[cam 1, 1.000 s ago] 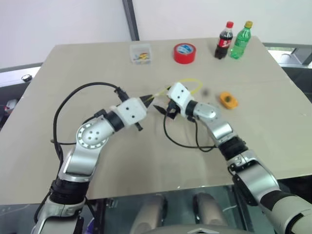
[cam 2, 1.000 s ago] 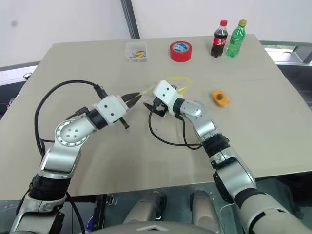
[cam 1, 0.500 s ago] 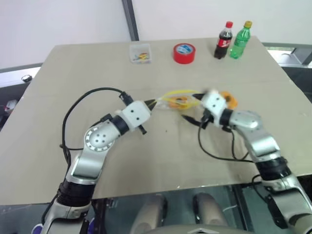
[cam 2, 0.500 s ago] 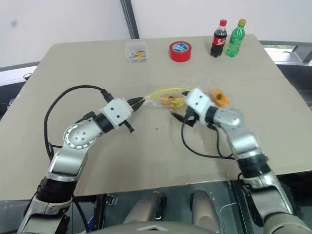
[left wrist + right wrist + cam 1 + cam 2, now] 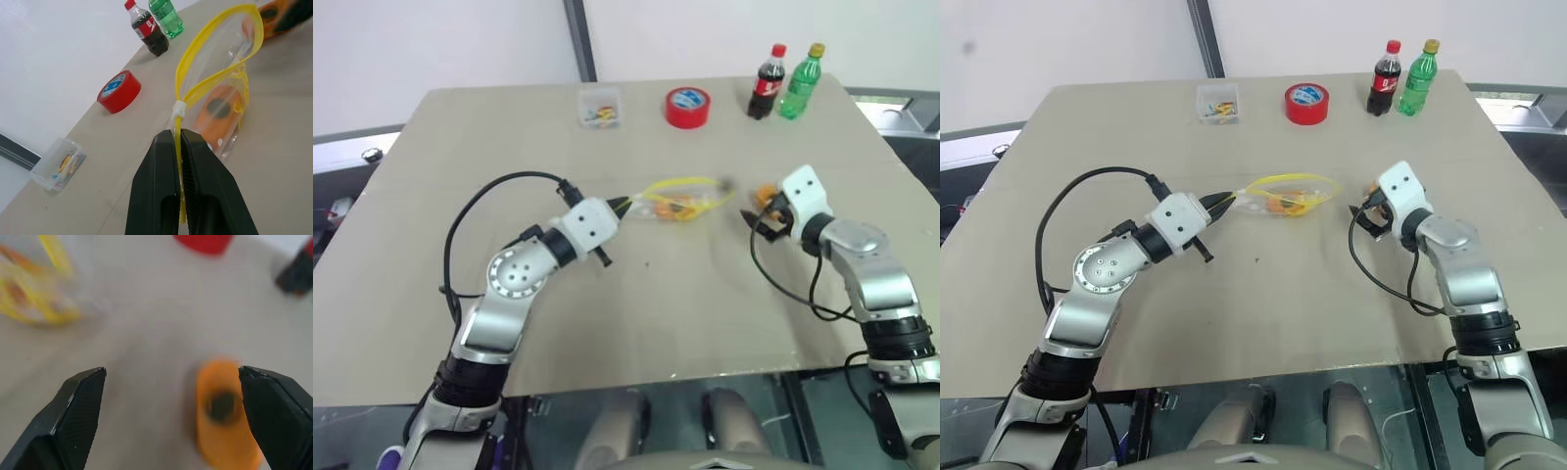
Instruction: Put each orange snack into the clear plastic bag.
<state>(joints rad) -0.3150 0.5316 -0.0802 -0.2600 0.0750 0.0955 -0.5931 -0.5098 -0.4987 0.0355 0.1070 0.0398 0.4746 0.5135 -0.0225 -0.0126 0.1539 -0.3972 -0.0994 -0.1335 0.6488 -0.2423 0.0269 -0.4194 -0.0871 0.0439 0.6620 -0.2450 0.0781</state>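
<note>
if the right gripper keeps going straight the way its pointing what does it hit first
Most likely the loose orange snack on the table: it lies just ahead of the open right gripper, nearer one finger than centred. Depth is unclear, so it might graze past.

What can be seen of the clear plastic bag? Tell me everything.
The clear plastic bag is a thin transparent pouch with a yellow seal strip around its mouth, which gapes open in a loop. It lies near the middle of the table. The left tool is shut on one end of the seal strip, holding that end up. One orange snack with a dark centre mark already lies inside.
</note>
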